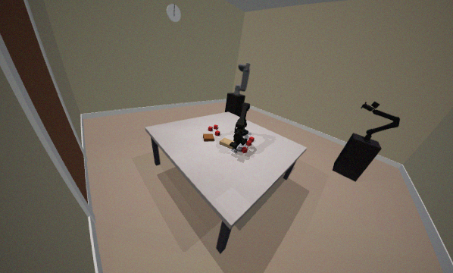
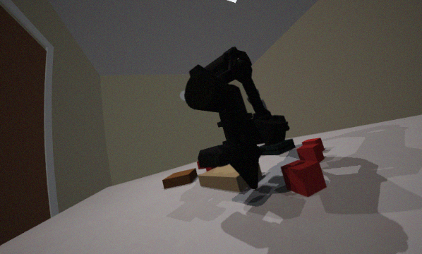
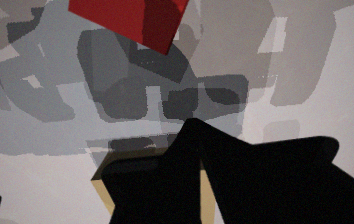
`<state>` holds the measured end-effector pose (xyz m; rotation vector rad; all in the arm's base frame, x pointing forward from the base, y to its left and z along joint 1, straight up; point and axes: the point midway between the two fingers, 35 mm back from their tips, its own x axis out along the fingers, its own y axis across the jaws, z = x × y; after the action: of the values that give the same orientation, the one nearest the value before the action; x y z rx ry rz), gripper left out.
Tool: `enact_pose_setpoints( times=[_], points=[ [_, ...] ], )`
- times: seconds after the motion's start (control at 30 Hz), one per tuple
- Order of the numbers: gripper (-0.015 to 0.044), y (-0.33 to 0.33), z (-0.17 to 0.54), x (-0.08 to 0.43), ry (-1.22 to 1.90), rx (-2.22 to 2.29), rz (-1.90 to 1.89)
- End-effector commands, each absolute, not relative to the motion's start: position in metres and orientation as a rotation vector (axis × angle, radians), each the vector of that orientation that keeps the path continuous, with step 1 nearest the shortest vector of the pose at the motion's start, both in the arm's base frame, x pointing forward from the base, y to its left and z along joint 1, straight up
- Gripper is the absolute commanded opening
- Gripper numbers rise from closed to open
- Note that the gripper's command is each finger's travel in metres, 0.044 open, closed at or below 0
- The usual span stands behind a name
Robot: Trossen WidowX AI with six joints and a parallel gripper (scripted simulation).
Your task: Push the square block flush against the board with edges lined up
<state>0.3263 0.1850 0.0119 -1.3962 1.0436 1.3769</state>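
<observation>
The square brown block [image 1: 208, 137] [image 2: 180, 178] lies flat, left of the pale wooden board [image 1: 226, 142] [image 2: 218, 181] [image 3: 207, 195]. A narrow strip of table shows between them in the top view. My gripper [image 1: 235, 147] [image 2: 254, 186] [image 3: 191, 122] is shut and empty. It points down, with its tips low at the board's right end, on the side away from the block. The views do not show clearly whether the tips touch the board. The gripper hides part of the board, and the block is out of the wrist view.
A red cube [image 1: 244, 150] [image 2: 304, 178] [image 3: 128, 20] sits close to the right of the gripper, with two more red cubes behind it. Three other red cubes, one of them here [image 1: 217, 133], sit behind the brown block and board. The arm's base [image 2: 278, 147] is behind the gripper.
</observation>
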Motion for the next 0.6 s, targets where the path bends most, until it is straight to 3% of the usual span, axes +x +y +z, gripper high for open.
enact_pose_setpoints(
  times=[0.0, 0.57],
  points=[
    [0.0, 0.181, 0.013, 0.329, 1.036, -1.401, 1.372],
    [0.0, 0.154, 0.013, 0.338, 1.038, -1.404, 1.37]
  ],
)
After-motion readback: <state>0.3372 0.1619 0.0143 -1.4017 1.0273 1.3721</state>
